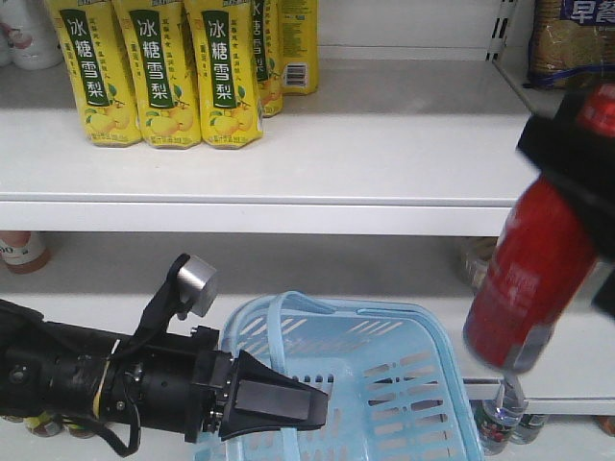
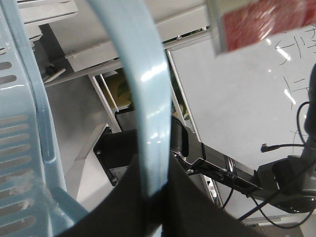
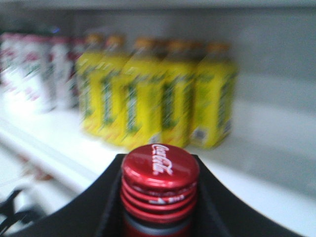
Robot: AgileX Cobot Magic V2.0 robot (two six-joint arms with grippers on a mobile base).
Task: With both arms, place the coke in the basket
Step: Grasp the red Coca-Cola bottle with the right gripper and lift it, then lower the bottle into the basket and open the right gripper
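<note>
Hanging tilted from the right gripper [image 1: 553,144], whose black fingers clench its neck under the red cap, one red-labelled plastic cola bottle [image 1: 530,269] sits right of and above the single light blue slotted plastic basket [image 1: 423,384]. The left gripper [image 1: 307,408] is clamped on the basket's thin handle [image 2: 143,98]. At least five yellow drink bottles [image 1: 154,77] stand on the white shelf [image 1: 365,144] behind.

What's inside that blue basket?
Nothing shows inside the basket: only bare slotted walls. The left pincer hides its near corner, and the floor runs below the picture. The coke hangs outside.
</note>
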